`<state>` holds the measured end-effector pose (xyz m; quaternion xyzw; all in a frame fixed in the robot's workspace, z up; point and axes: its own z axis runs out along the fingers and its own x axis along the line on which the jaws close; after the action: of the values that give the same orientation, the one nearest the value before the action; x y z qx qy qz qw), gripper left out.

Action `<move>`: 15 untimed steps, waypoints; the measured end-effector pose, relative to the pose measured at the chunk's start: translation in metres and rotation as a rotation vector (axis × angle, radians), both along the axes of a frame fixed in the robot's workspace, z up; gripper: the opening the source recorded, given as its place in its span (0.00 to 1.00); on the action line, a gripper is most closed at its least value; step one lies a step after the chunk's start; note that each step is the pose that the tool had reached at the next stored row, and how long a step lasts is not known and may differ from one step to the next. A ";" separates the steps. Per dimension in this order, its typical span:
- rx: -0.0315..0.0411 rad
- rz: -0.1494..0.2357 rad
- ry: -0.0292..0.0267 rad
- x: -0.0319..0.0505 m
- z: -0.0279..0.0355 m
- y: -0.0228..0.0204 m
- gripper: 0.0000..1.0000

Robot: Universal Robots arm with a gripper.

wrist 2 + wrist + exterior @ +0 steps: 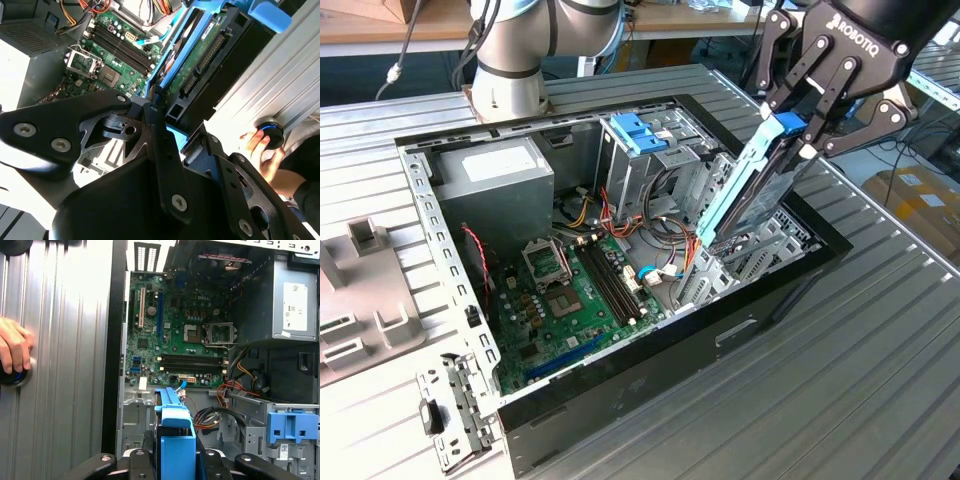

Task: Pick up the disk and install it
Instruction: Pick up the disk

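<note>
— What have you got?
— My hand (798, 118) is clenched on the top end of the flat dark hard drive with bright blue plastic rails (752, 190) (steeply tilted).
— Pointing where?
— Its long axis slopes down from me into the open black computer case (650, 362).

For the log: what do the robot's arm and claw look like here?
The arm is built of rounded silver-grey joints. The claw is matte black, with white lettering on its body and jointed linkage fingers held together by silver screws.
</note>
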<state>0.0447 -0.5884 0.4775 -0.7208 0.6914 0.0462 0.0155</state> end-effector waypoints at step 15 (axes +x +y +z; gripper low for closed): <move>-0.0001 0.000 0.0000 0.0086 -0.0006 0.0000 0.37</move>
<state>0.0533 -0.5884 0.4769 -0.7208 0.6915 0.0461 0.0155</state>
